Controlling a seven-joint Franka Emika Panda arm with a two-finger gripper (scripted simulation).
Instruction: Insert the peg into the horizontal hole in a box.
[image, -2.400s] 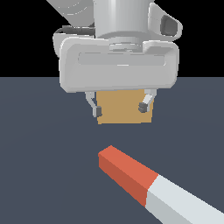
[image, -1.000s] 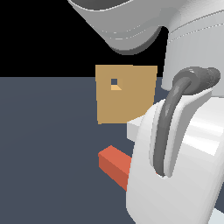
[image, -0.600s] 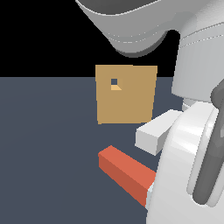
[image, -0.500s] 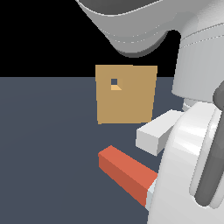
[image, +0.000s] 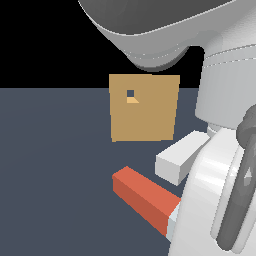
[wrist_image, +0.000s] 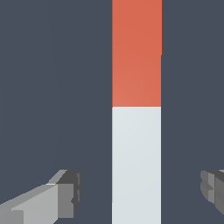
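Note:
The peg (image: 145, 196) lies flat on the dark floor, its red-orange half toward the tan box (image: 144, 107); its white half is mostly hidden behind my arm in the exterior view. The small dark square hole (image: 130, 93) sits high in the box's face, toward the exterior view's left. In the wrist view the peg (wrist_image: 136, 131) runs lengthwise between my fingertips. My gripper (wrist_image: 139, 194) is open, one finger (wrist_image: 65, 194) on each side of the peg's white half, clear of it and above the floor.
My arm's large white body (image: 220, 190) fills the exterior view's right and top. The dark grey floor (image: 50, 175) stretches around the peg and box.
My arm has swung from in front of the box over to the peg, uncovering the box and hole. In the last half second it moved little. Peg and box stayed put.

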